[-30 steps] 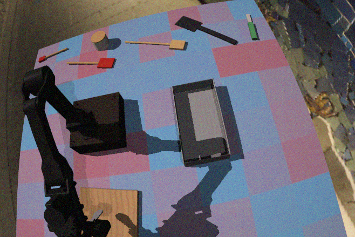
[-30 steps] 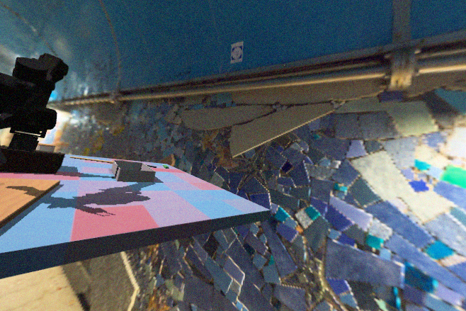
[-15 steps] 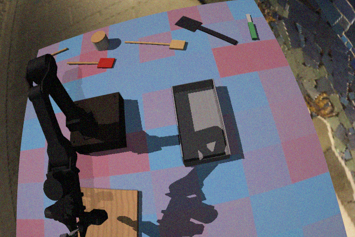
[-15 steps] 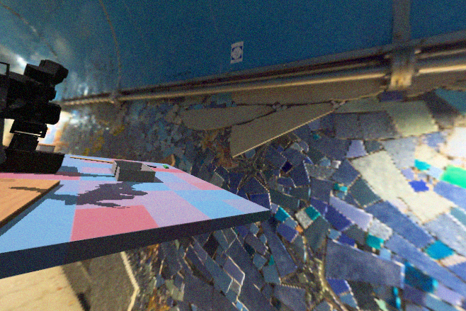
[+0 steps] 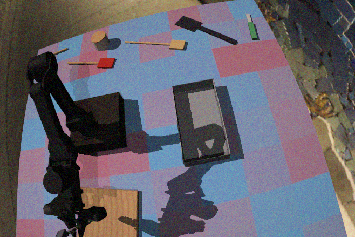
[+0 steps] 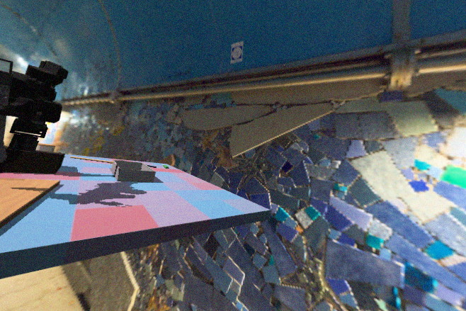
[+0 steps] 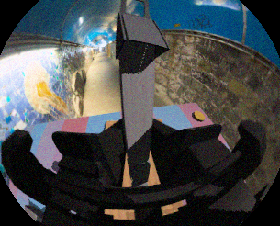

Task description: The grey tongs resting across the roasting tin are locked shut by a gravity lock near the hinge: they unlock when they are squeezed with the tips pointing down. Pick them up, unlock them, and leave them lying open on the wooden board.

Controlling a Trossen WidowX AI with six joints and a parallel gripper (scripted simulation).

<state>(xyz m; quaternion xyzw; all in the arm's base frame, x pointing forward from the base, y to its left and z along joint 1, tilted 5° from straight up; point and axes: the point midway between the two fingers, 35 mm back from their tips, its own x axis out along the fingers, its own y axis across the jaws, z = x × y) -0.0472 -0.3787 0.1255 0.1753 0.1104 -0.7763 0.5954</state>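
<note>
Over the pale wooden board [image 5: 123, 208] [image 6: 22, 194] at the near left, the black hand [image 5: 77, 224] [image 7: 136, 118] is pinching a pair of long grey tongs [image 5: 68, 231] [image 7: 138, 103]. From the wrist, they reach straight out between the fingers, a flared grey block and a thin loop at their outer end. The top view shows only a small part of them, beside the hand; whether their lock is released cannot be told. They are raised off the board and well apart from the rectangular grey roasting tin [image 5: 205, 108] [image 6: 135, 176], which sits upright near the middle of the blue, pink and violet patchwork surface [image 5: 266, 125] [image 6: 188, 202], with part of the arm's shadow across its floor.

The black jointed arm [image 5: 41, 110] [image 6: 41, 100] stands on a dark brown block [image 5: 100, 108] [image 6: 33, 162], left of the tin. Toward the far left are a short tan cylinder [image 5: 100, 40] and a red-bladed spatula with a wooden handle [image 5: 106, 62]. Farther right lie a tan wooden spatula [image 5: 177, 44], a wide black spatula [image 5: 188, 24] and, nearest the far right corner, a green-handled tool with a pale end [image 5: 252, 29] [image 6: 166, 166].
</note>
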